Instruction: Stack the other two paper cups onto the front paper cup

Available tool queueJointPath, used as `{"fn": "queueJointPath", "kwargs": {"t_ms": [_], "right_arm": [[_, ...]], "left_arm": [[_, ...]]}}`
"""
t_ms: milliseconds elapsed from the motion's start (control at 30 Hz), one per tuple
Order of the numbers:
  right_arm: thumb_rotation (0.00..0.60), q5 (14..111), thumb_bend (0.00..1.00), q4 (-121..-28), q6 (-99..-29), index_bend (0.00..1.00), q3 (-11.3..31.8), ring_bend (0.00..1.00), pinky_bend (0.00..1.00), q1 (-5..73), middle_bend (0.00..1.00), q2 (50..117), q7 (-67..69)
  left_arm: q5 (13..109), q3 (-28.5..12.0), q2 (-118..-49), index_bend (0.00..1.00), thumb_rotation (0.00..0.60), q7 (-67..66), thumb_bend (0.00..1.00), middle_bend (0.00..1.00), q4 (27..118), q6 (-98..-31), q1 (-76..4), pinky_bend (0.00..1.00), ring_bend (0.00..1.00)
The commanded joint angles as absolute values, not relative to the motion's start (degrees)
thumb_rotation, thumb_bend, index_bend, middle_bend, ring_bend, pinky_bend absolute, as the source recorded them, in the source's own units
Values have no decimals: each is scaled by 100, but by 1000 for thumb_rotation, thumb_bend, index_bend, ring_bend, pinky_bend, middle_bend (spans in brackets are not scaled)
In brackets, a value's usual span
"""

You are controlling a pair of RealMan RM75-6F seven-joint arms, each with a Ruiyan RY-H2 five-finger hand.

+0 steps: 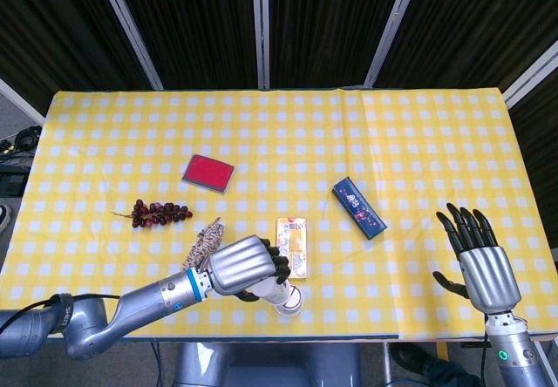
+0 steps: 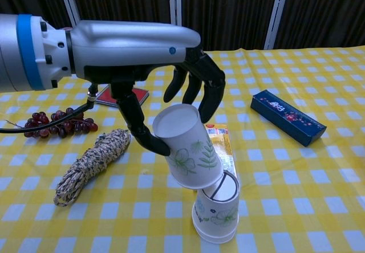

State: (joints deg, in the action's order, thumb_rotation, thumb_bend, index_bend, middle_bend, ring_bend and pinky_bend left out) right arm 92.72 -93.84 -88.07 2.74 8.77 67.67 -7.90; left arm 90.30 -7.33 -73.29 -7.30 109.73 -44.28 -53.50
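Left robot hand (image 2: 165,88): grips a tilted paper cup (image 2: 188,149) just above the front cup (image 2: 215,213).
Right robot hand (image 1: 484,269): fingers spread, empty.
Nearby: snack pack (image 2: 223,145), rope (image 2: 91,164), grapes (image 2: 54,122).
Cups visible: two.

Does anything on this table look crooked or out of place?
Only the paper cup that the left hand holds: it is upside down like the front cup but tilted, its rim meeting that cup's top at a slant, not squarely over it. Nothing looks spilled or damaged.
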Motion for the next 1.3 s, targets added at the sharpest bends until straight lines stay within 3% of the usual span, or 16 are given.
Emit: {"fn": "queueJointPath", "kwargs": {"t_ms": [33,567,667,733,833,933,1300], "right_arm": [[600,9265,0,-9381,-8829,0,291,0,0,863,0,6755,-767],[600,9243,0,-9375,-8831,0,343,0,0,830,0,6732,-723],[600,9232,0,-9374,-8829,0,349,0,0,823,0,6735,-728],[600,9229,0,-9379,-8818,0,349,0,0,822,0,6733,-723],[600,9233,0,-9385,-8823,0,356,0,0,817,0,6734,-739],[600,9232,0,-9389,-8820,0,357,0,0,812,0,6735,-756],[600,9294,0,-9411,-8819,0,347,0,0,805,0,6737,-792]], "left_arm": [[8973,-715,-7458,539,600,-847,176,444,10973,-4402,-5417,519,449],[8583,-734,-7986,516,600,-1513,149,422,10677,-4090,-5796,515,439],[8550,-696,-8080,408,600,-1641,43,293,10588,-4063,-5832,437,310],[8517,-651,-8163,193,600,-1775,0,108,10485,-4024,-5868,310,141],[8489,-604,-8243,6,600,-1915,0,0,10396,-4030,-5886,174,11],[8537,-555,-8286,0,600,-1962,0,0,10343,-4159,-5840,107,0],[8495,-477,-7885,0,600,-1727,0,0,10290,-4688,-5506,54,0]]}}
